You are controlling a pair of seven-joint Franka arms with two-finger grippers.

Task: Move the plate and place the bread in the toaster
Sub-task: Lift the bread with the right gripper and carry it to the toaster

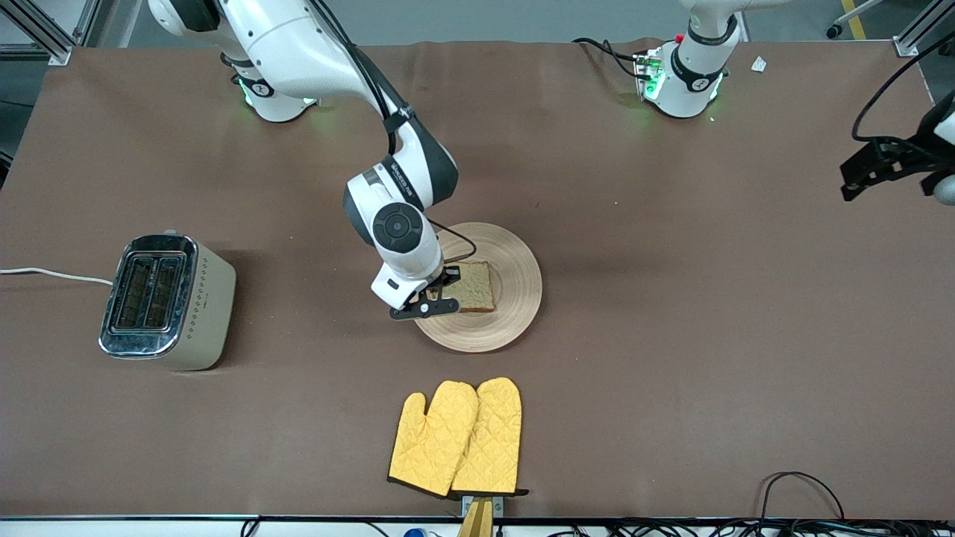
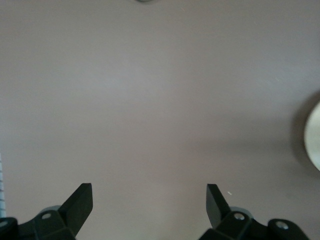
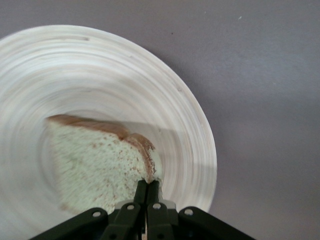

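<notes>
bread [image 1: 475, 286]: speckled greenish-tan (brown crust) | held above plate [image 1: 515, 257] by right gripper

The plate [image 1: 515, 298] looks like matt ringed wood, the toaster [image 1: 168, 302] has a glossy chrome top over matt cream sides, the mitts [image 1: 459, 440] are quilted yellow cloth, the table [image 1: 671, 335] matt brown

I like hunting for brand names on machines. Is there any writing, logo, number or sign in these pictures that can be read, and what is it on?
Nothing can be read for certain.
Right arm: a short line of white print on the dark wrist band, too small to read.
Arm bases: small round marks, not legible.
Toaster: only a dotted pattern and a tiny mark, unreadable.
Plate, bread, oven mitts: no text.
</notes>
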